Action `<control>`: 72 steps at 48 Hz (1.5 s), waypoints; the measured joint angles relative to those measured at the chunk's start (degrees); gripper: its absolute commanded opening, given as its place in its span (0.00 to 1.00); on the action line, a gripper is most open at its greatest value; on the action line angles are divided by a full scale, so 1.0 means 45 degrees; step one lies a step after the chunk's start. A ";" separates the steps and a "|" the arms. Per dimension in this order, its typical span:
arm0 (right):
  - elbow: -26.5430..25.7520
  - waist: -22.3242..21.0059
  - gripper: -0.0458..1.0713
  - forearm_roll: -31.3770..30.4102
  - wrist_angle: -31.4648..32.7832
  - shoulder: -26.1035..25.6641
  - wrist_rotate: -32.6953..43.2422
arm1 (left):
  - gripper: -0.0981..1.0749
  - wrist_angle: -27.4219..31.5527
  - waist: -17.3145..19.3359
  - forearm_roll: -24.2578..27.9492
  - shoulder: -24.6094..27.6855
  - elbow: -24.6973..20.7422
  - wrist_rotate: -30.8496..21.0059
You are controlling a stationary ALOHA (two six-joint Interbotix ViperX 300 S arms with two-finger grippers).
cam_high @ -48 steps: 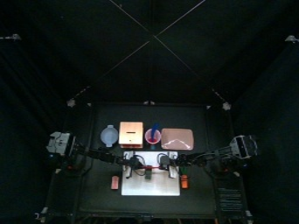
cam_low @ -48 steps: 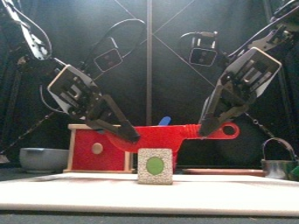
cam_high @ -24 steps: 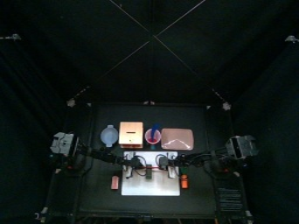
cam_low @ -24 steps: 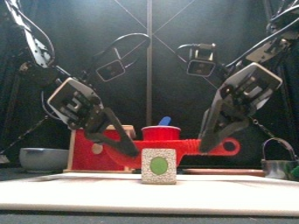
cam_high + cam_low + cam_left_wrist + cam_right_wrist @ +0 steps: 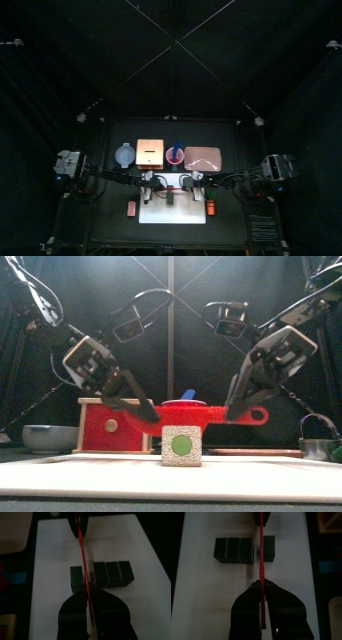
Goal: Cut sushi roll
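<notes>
Both arms have stayed low — left pincer and right pincer each clamp the red wire taut above the sushi roll — its pieces lie mid-board.

Small black table inside black curtains. On it, near the front edge, a white rectangular board. Just beside the board, one small orange-red oblong thing at each side. Behind the board, in a row: a grey bowl, an orange box, a red pot, a pinkish tray.
</notes>
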 measured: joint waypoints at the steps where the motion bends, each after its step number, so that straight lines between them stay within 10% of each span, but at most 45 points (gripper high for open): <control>1: 0.0000 0.0000 0.33 -0.0020 0.0059 -0.0176 0.0020 | 0.41 0.0020 -0.0020 0.0000 -0.0117 0.0020 0.0000; 30: -0.0117 0.1035 0.33 0.0469 0.0430 0.0000 0.0039 | 0.41 0.0098 -0.1309 -0.0859 0.0566 -0.0410 -0.0020; 72: -0.0352 0.0918 0.33 0.0254 0.0488 0.0938 0.0039 | 0.41 0.0957 -0.0977 -0.0937 0.1211 -0.0547 0.0000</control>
